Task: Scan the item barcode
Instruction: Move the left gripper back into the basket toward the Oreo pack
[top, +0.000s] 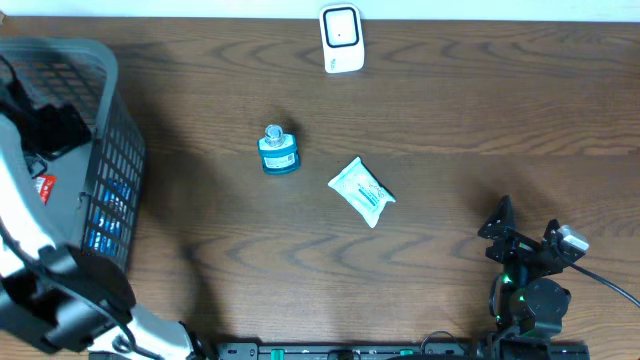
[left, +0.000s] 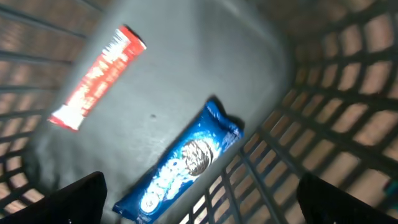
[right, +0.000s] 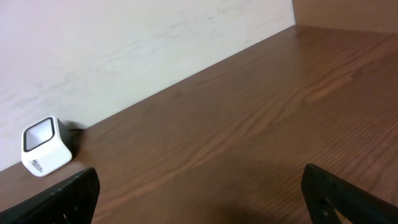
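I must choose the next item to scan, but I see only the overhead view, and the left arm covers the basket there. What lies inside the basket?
Observer: The left wrist view shows a blue cookie packet lying flat on the floor of the basket.
Operator: Is there anything else inside?
Observer: Yes, a red packet lies on the same floor, apart from the blue one.
Operator: Does the left gripper hold one of them?
Observer: No, the left gripper is open, with nothing between its fingers.
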